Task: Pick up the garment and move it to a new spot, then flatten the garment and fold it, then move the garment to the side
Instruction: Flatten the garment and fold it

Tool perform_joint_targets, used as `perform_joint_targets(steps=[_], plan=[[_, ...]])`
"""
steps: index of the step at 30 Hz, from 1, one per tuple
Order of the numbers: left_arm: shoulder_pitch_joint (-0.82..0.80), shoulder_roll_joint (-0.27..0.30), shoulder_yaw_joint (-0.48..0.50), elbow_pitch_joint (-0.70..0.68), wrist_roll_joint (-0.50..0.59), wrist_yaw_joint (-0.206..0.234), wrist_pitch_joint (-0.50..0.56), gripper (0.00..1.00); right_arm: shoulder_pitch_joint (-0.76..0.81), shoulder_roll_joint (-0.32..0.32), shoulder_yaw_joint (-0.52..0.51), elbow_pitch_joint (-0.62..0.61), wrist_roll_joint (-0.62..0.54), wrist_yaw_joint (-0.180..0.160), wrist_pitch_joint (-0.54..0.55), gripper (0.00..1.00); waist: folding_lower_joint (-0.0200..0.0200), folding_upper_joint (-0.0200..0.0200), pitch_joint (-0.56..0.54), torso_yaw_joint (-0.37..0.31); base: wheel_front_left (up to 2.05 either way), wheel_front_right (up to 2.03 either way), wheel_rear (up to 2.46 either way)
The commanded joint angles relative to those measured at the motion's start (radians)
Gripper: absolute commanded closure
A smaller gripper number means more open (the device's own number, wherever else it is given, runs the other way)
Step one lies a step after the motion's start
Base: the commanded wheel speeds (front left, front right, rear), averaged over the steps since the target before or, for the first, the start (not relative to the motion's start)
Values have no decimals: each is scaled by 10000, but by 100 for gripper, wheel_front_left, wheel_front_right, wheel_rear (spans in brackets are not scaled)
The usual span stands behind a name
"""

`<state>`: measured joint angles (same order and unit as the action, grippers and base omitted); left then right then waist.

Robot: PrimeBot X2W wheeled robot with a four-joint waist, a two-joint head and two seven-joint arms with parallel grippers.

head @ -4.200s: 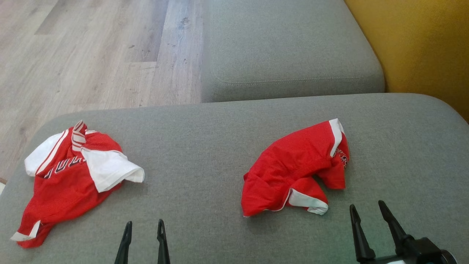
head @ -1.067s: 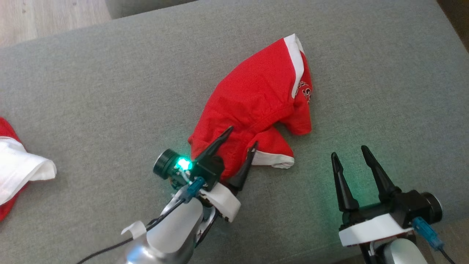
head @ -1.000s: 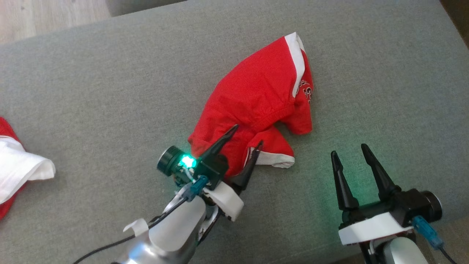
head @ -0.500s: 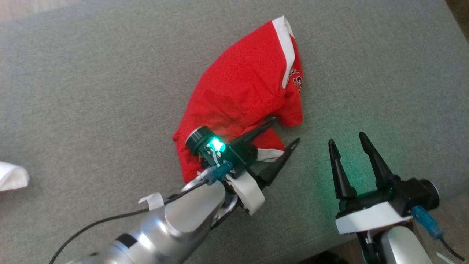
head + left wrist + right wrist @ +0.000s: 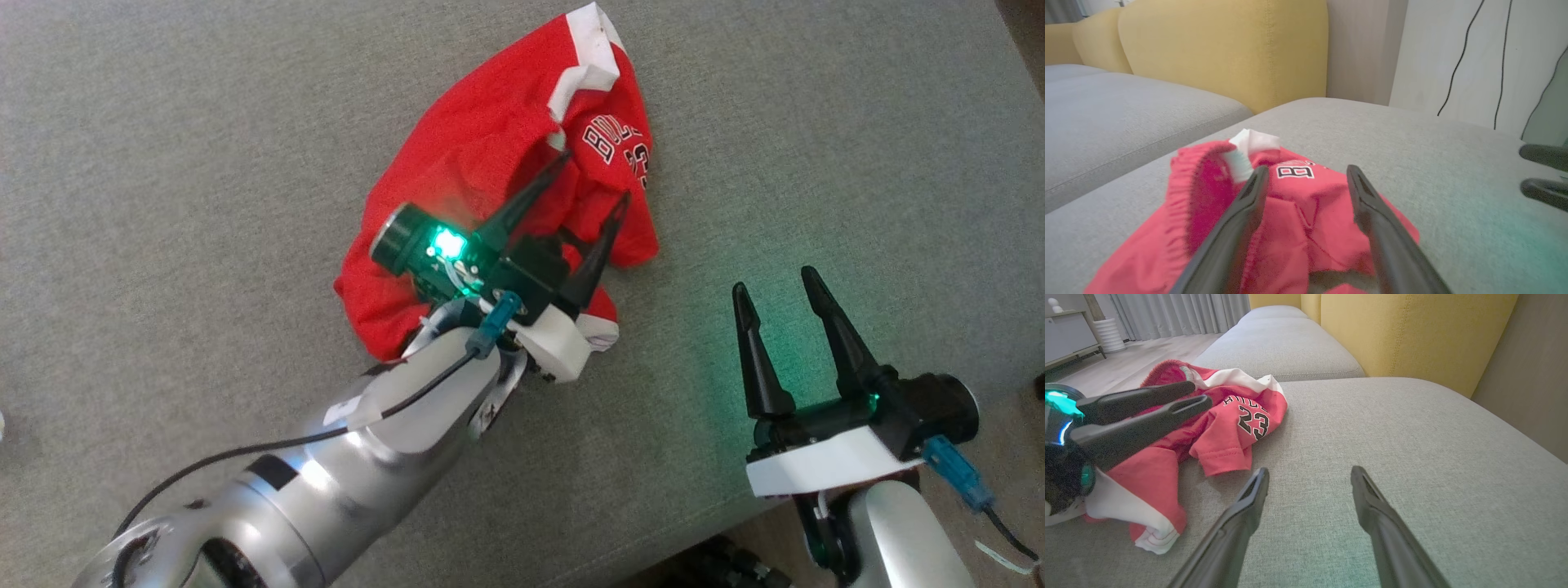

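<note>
- Since half a second ago the left gripper [image 5: 597, 175] has been travelling forward from the near hem, and it is now reaching across the middle of the crumpled red sports garment [image 5: 482, 155] with white bands. The cloth has been ruffled too, so its black lettered patch is now showing. The head camera has also been shifting, so part of that change is only the view.
- At the left, that gripper's two long dark fingers are standing wide apart and holding nothing. In the left wrist view the left gripper [image 5: 1307, 169] is straddling a raised fold of the garment [image 5: 1306, 204], low over the cloth, though I am not able to tell whether the tips are pressing on it.
- In the middle, the garment is lying in a rumpled heap on the grey woven sofa cushion [image 5: 163, 204]. One white band is flopping over at the far end, and a white-edged hem is poking out on the near side.
- At the right, the right gripper [image 5: 774, 279] is hovering over bare cushion just beside the heap, equally wide open and empty. Its wrist view is looking past the right gripper [image 5: 1309, 470] toward a yellow padded backrest [image 5: 1412, 330].
- By my reckoning the job is only just starting: the first pickup is not yet made, and the moving, flattening, folding and setting aside are all still waiting.
</note>
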<state>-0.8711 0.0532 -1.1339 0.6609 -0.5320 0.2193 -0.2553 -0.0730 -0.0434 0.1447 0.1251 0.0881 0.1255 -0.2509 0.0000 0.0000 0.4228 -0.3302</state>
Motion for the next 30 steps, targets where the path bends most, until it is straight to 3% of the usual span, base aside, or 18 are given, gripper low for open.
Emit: perform_joint_targets(steps=[1,6,11,14,18,24,30], plan=[[-359,-30,448,-369,106,146,-62,0,-124,-68,148,-277,85,52,-109,0,0,0,-5,-4,0,0,0],[-314,-30,997,-662,24,300,-63,0,-130,-68,120,-242,110,52,-109,0,0,0,-53,31,0,0,0],[-152,-30,1099,-839,-372,-30,-63,0,-76,-68,31,-237,102,52,-109,0,0,0,-180,107,0,0,0],[162,-30,663,-547,-856,-514,-64,0,-14,-68,-13,-245,134,52,-109,0,0,0,-295,125,0,0,0],[220,-30,205,-164,-1235,-646,-43,0,31,-68,-19,-254,157,52,-109,0,0,0,-366,137,0,0,0],[-352,-30,29,470,-1653,71,-52,0,-17,-68,46,-304,218,52,-109,0,0,0,-361,72,0,0,0],[-947,-30,23,717,-1860,426,-61,0,-58,-68,172,-266,263,52,-109,0,0,0,-300,-90,0,0,0]])
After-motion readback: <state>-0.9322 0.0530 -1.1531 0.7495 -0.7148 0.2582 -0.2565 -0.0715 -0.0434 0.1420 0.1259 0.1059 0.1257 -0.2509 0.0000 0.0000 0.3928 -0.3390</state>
